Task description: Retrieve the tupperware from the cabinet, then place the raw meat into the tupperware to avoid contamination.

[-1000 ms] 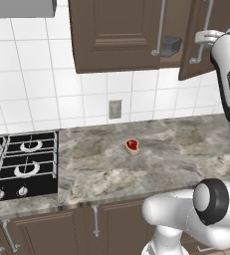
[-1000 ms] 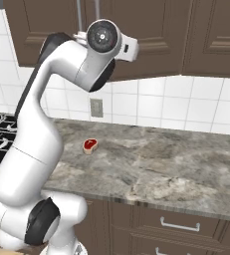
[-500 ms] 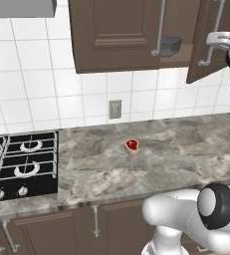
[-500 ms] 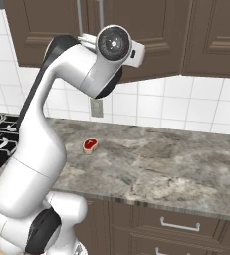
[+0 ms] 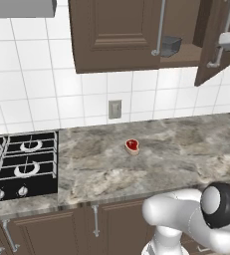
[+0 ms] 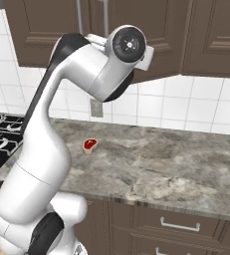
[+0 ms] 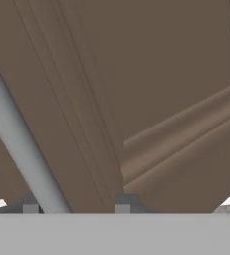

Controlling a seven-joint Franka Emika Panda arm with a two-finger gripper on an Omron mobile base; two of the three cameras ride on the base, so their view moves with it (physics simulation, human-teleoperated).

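Over the last second the right door (image 5: pixel 213 40) of the cabinet (image 5: pixel 117 34) had swung further out, the tupperware (image 5: pixel 171 46) on its shelf already in view before that. The tool (image 7: pixel 76 208) sat partly closed astride the door's silver bar handle (image 7: pixel 18 144), its tips either side of the bar; whether it was actually clamping could not be told. The raw meat (image 5: pixel 132 146) lay untouched on the table (image 5: pixel 186 149), well below.
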